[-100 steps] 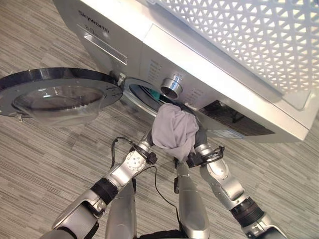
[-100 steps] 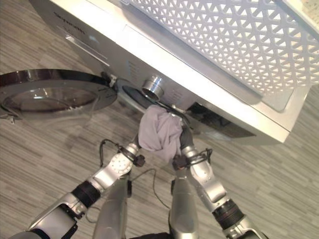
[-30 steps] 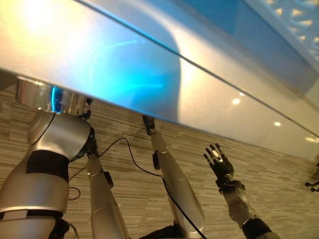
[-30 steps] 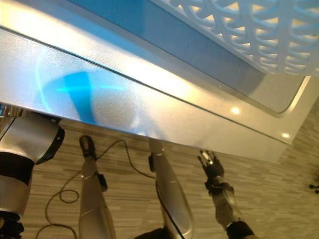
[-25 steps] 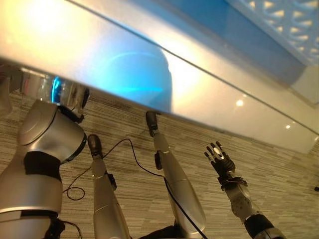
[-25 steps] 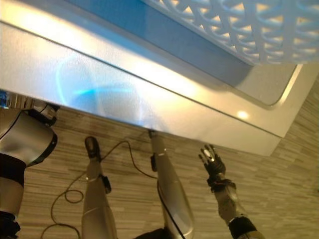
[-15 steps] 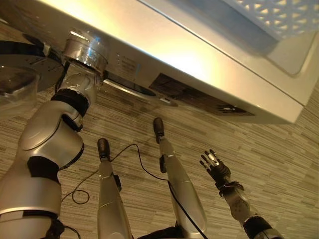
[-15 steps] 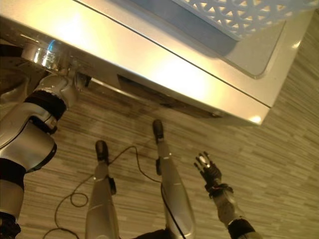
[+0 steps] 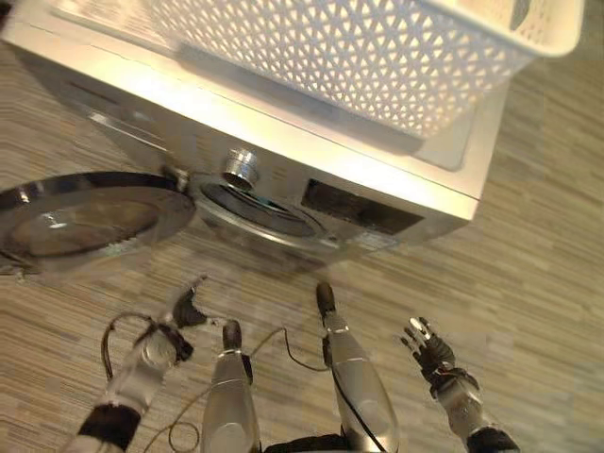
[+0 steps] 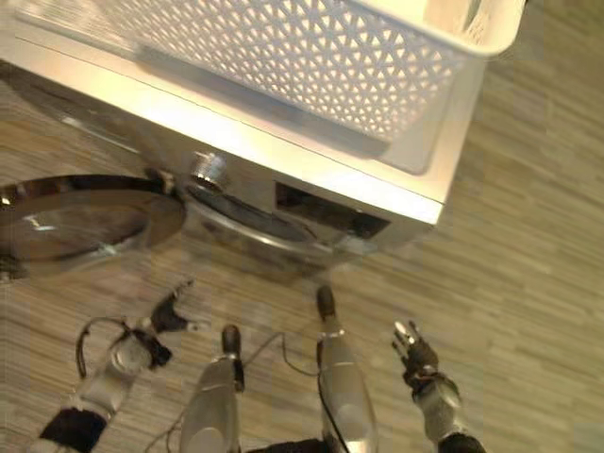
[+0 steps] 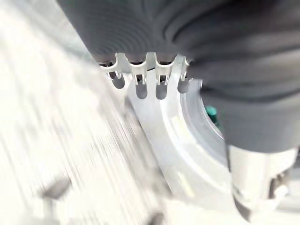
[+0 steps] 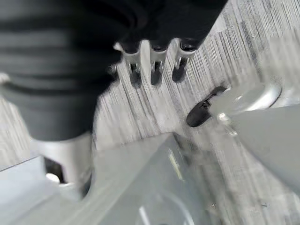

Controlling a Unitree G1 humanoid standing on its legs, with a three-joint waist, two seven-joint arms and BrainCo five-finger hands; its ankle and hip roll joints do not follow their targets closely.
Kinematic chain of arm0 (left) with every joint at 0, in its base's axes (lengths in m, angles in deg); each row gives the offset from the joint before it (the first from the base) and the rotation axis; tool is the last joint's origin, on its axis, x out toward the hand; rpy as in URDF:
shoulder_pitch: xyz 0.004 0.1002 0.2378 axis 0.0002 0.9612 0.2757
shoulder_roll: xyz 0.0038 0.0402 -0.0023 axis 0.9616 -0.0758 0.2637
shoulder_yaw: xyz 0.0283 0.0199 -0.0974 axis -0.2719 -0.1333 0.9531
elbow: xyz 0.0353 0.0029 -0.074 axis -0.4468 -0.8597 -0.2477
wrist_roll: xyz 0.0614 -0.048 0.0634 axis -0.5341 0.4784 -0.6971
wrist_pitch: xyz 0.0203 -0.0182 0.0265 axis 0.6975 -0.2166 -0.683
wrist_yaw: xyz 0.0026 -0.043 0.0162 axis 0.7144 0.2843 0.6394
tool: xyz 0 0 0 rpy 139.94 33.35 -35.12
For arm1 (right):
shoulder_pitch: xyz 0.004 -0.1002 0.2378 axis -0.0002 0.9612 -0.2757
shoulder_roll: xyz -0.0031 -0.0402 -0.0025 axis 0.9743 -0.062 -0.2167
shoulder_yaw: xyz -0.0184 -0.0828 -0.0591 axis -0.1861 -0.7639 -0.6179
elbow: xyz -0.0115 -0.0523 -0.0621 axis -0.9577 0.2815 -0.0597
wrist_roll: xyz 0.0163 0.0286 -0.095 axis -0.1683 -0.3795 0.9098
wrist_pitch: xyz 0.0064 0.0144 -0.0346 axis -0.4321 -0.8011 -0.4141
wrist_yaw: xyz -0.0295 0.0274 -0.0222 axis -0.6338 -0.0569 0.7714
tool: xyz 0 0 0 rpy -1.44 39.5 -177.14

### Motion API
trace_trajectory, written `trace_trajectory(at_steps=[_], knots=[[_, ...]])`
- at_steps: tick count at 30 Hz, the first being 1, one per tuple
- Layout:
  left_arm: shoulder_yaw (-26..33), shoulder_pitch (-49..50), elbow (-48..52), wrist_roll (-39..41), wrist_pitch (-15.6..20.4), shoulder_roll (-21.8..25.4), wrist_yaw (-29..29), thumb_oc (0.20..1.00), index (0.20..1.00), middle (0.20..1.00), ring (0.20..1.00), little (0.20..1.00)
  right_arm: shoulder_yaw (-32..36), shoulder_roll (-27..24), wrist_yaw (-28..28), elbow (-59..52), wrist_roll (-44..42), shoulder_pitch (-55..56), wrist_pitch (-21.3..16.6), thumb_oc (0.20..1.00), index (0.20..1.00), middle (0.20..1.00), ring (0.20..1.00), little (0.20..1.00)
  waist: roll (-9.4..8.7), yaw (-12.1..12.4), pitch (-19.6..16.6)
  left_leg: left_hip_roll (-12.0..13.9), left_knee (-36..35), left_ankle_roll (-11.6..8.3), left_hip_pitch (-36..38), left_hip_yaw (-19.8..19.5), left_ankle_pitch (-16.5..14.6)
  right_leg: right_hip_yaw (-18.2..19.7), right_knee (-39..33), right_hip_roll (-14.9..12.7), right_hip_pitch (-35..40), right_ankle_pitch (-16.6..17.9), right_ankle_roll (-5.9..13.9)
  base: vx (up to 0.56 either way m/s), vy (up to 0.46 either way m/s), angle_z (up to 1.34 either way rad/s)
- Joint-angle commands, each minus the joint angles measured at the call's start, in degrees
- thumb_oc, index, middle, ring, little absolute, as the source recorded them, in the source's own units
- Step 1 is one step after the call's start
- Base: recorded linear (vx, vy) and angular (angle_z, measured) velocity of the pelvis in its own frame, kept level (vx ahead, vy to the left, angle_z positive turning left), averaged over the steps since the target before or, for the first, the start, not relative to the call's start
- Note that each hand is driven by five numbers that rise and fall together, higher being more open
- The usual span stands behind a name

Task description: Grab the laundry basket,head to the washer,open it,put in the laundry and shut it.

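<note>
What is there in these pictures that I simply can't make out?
- Inside the washer: head views see the opening edge-on, so any laundry in the drum is hidden.
- Laundry basket: its contents are hidden by its wall and cut off by the picture's top edge.
- Control panel: too small to read.
- Washer door: cut off at the left edge.
- Left wrist view: the surroundings are blurred.

We see two silver-grey arms with dark bands; the left hand (image 9: 185,310) and right hand (image 9: 429,351) show silver fingers (image 12: 154,70) with dark tips under dark ribbed covers.
</note>
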Motion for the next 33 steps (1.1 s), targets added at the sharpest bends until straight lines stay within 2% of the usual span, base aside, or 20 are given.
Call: trace_trajectory(at_steps=[1,2,3,6,7,8,9,10,11,14,15,18,21,23,25,26,28,29,30,33], knots=[[1.04,-3.42,-0.65,3.49,5.62,-1.37,1.45,1.0,1.0,1.0,1.0,1.0,0.43,-1.03,-1.21,6.92,8.59,2.52,0.25,1.0,1.0,1.0,1.0,1.0,-0.44,-1.38,-7.29,-2.1,-0.6,4.06,3.39,0.92,-10.01,-3.65,-5.89,-8.08,-5.48,5.21,4.18,0.06,0.211,-0.16],[0.87,-2.87,-1.91,5.18,5.66,-2.42,1.26,1.0,1.0,1.0,1.0,1.0,0.26,-1.09,-2.07,10.68,11.88,2.32,0.75,1.0,1.0,1.0,1.0,1.0,0.45,-1.38,-8.51,-2.53,-2.98,4.62,4.93,1.12,-8.6,-5.31,-4.77,-8.27,-5.47,5.68,3.88,0.01,0.128,-0.16],[0.89,-2.91,-1.94,5.18,5.68,-2.42,1.24,1.0,1.0,1.0,1.0,1.0,0.25,-1.09,-2.03,10.74,11.9,2.24,0.73,1.0,1.0,1.0,1.0,1.0,0.16,-1.55,-8.58,-2.87,-3.37,4.6,4.88,1.1,-8.1,-5.24,-4.86,-8.59,-5.63,5.88,3.87,-0.03,0.123,-0.07],[0.64,-2.88,-5.54,5.79,5.39,-3.08,0.27,1.0,1.0,1.0,1.0,1.0,-0.79,-1.16,-3.34,16.3,18.9,1.86,1.87,1.0,1.0,1.0,1.0,1.0,2.6,-0.39,-11.33,-3.38,-10.02,5.33,8.31,2.79,-3.57,-13.97,2.61,-8.52,-2.26,0.64,1.61,-0.09,0.202,-0.06],[0.82,-2.86,-6.63,5.36,5.09,-3.16,-0.13,1.0,1.0,1.0,1.0,1.0,-1.08,-1.12,-3.61,17.1,20.53,2.1,2.07,1.0,1.0,1.0,1.0,1.0,3.09,-0.08,-12.34,-3.6,-12.14,5.57,9.36,3.19,-2.29,-15.29,5.57,-7.73,-1.26,-0.87,1.1,-0.14,0.261,-0.2],[3.01,-3.28,-9.26,4.59,4.54,-2.83,-2.68,1.0,1.0,1.0,1.0,1.0,-2.09,-1.06,-4.18,16.98,24.26,2.93,2.15,1.0,1.0,1.0,1.0,1.0,3.73,0.78,-14.69,-3.59,-15.97,6.1,11.01,4.25,0.21,-16.61,11.7,-4.35,1.61,-4.99,0.19,-0.11,0.216,-0.31],[4.07,-3.54,-10.82,4.42,4.3,-2.67,-3.71,1.0,1.0,1.0,1.0,1.0,-2.61,-0.85,-4.57,17.62,25.92,3.51,2.22,1.0,1.0,1.0,1.0,1.0,3.81,1.29,-15.97,-3.59,-17.14,6.34,11.33,4.53,1.48,-17.35,13.74,-2.63,3.5,-6.92,-0.38,-0.08,0.148,-0.47],[4.08,-3.55,-10.85,4.42,4.32,-2.66,-3.72,1.0,1.0,1.0,1.0,1.0,-2.61,-0.83,-4.58,17.61,25.93,3.5,2.22,1.0,1.0,1.0,1.0,1.0,3.75,1.27,-16.05,-3.62,-17.33,6.32,11.25,4.54,1.76,-17.36,13.59,-2.64,3.41,-6.74,-0.43,-0.04,0.045,-0.34],[5.34,-4.02,-12.08,4.14,3.79,-2.51,-4.78,1.0,1.0,1.0,1.0,1.0,-2.83,-0.5,-4.59,18.41,27.21,4.01,2.55,1.0,1.0,1.0,1.0,1.0,3.71,1.9,-17.53,-3.68,-18.15,6.53,11.49,4.91,2.42,-17.93,14.45,-1.01,5.79,-8.94,-0.92,-0.04,0.018,-0.24],[8.44,-5.83,-14.73,3.11,3.3,-0.66,-7.5,1.0,1.0,1.0,1.0,1.0,-3.45,0.09,-4.53,19.66,30.12,4.77,2.89,1.0,1.0,1.0,1.0,1.0,2.59,3.83,-21.77,-4.1,-18.75,6.15,10.5,6.95,4.06,-19.02,11.72,1.11,13.37,-11.95,-1.62,-0.12,-0.02,-0.1],[9.88,-7.49,-15.78,2.25,2.93,0.81,-8.99,1.0,1.0,1.0,1.0,1.0,-3.9,0.54,-5.8,20.57,32.38,5.39,2.87,1.0,1.0,1.0,1.0,1.0,1.85,5.4,-24.0,-3.95,-18.21,5.52,8.99,8.66,4.95,-19.45,6.31,1.8,18.27,-14.6,-2.14,-0.2,-0.099,-0.39],[10.38,-11.37,-16.85,1.0,3.0,3.26,-11.31,1.0,1.0,1.0,1.0,1.0,-5.59,0.62,-6.57,21.11,32.69,5.89,2.77,1.0,1.0,1.0,1.0,1.0,1.47,5.73,-24.48,-3.28,-17.44,4.28,6.2,9.7,7.94,-14.62,1.28,4.6,19.1,-16.22,-4.28,-0.21,-0.103,-0.6],[10.35,-13.42,-17.2,0.66,2.48,4.36,-12.01,1.0,1.0,1.0,1.0,1.0,-6.01,0.63,-6.81,22.04,32.98,5.56,2.91,1.0,1.0,1.0,1.0,1.0,1.79,6.31,-24.77,-2.87,-18.69,3.79,5.16,10.43,10.0,-15.49,-0.57,4.83,19.62,-16.65,-4.99,-0.17,-0.063,-0.19],[8.88,-16.67,-17.91,-0.69,2.52,5.42,-11.86,1.0,1.0,1.0,1.0,1.0,-5.79,0.2,-6.86,22.73,33.27,6.27,2.88,1.0,1.0,1.0,1.0,1.0,2.51,5.72,-24.46,-2.22,-18.77,2.33,2.89,10.97,12.87,-17.14,-2.7,5.69,20.39,-17.41,-5.88,-0.24,-0.087,-0.38],[7.15,-21.12,-20.06,-0.41,2.52,5.76,-12.22,1.0,1.0,1.0,1.0,1.0,-5.2,-0.46,-7.17,23.68,32.7,6.77,3.0,1.0,1.0,1.0,1.0,1.0,2.46,4.48,-23.5,0.42,-14.82,0.57,-0.56,14.98,14.91,-19.47,-3.63,5.32,20.57,-17.73,-6.55,-0.17,-0.038,0.37],[7.03,-21.3,-20.21,-0.37,2.57,5.77,-12.24,1.0,1.0,1.0,1.0,1.0,-5.13,-0.42,-7.16,23.69,32.69,6.73,3.0,1.0,1.0,1.0,1.0,1.0,2.42,4.46,-23.33,0.46,-14.27,0.49,-0.66,14.86,14.54,-19.56,-3.55,5.32,20.73,-17.94,-6.56,-0.11,-0.001,0.75],[6.59,-24.14,-23.63,2.16,2.85,6.49,-12.05,1.0,1.0,1.0,1.0,1.0,-5.09,-1.14,-7.63,24.08,32.14,7.22,2.86,1.0,1.0,1.0,1.0,1.0,2.73,3.4,-22.57,4.88,-13.71,-0.69,-0.2,20.02,16.62,-20.53,-4.21,5.07,21.01,-17.64,-6.64,-0.11,0.077,0.52],[7.78,-25.6,-26.18,4.38,3.39,8.63,-12.97,1.0,1.0,1.0,1.0,1.0,-4.93,-1.97,-7.58,24.25,31.48,7.0,2.51,1.0,1.0,1.0,1.0,1.0,2.96,3.42,-22.22,7.77,-14.08,-2.15,-0.35,17.41,18.38,-20.22,-5.01,4.14,21.01,-16.81,-5.95,-0.01,0.223,-0.11],[10.1,-25.57,-28.05,7.75,4.34,10.93,-13.62,1.0,1.0,1.0,1.0,1.0,-5.62,-2.47,-7.42,24.13,32.17,7.34,2.05,1.0,1.0,1.0,1.0,1.0,3.53,3.93,-22.4,8.65,-18.22,-2.77,1.39,8.78,19.05,-18.99,-5.96,3.49,21.08,-16.18,-4.98,0.02,0.19,-0.21],[9.34,-29.29,-32.96,10.25,4.78,12.24,-14.33,1.0,1.0,1.0,1.0,1.0,-5.81,-2.9,-7.34,23.34,32.14,8.95,1.41,1.0,1.0,1.0,1.0,1.0,4.37,2.55,-22.72,9.36,-20.97,-3.59,1.91,5.64,20.33,-18.31,-6.59,3.45,21.65,-15.78,-4.47,0.11,0.134,-0.27]])
